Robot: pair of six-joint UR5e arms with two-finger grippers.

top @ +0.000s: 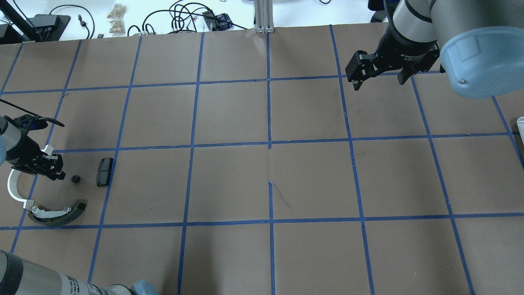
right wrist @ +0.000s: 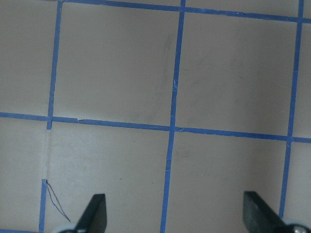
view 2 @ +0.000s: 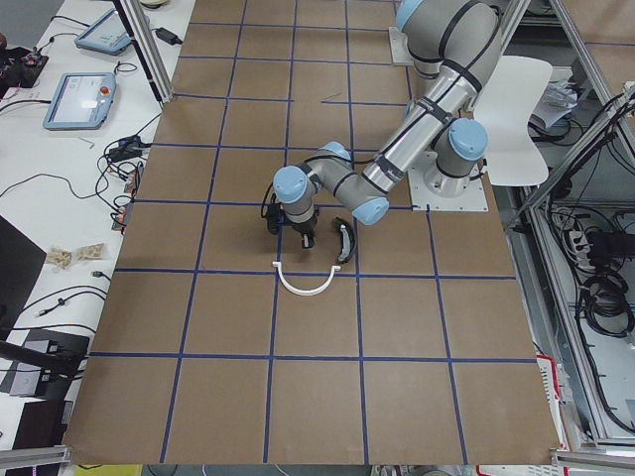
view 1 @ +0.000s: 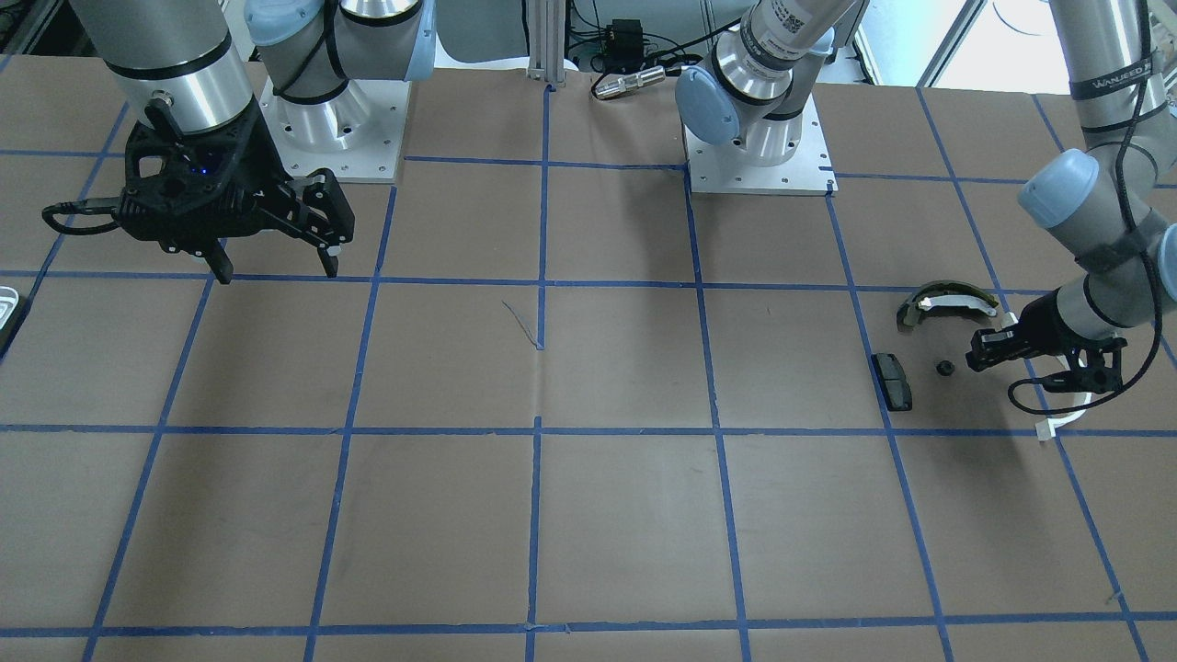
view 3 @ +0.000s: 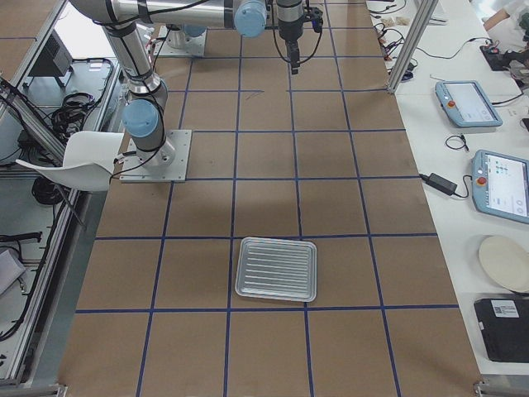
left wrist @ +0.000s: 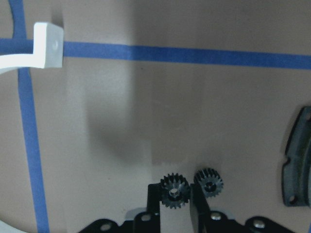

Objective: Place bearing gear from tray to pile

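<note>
My left gripper (left wrist: pixel 174 204) is shut on a small black bearing gear (left wrist: pixel 174 189), low over the table. A second black gear (left wrist: pixel 209 182) lies on the paper right beside it and also shows in the overhead view (top: pixel 75 179). Around them is the pile: an olive-and-white shoe (top: pixel 57 213), a white half-ring arc (top: pixel 14 188) and a black pad (top: pixel 105 172). The ribbed pale tray (view 3: pixel 276 269) lies far off near the table's right end. My right gripper (top: pixel 378 81) is open and empty, above bare paper.
Brown paper with blue tape lines covers the table (top: pixel 270 176). The arm bases (view 1: pixel 759 147) stand at the robot's edge. Cables and small items (top: pixel 184 16) lie beyond the far edge.
</note>
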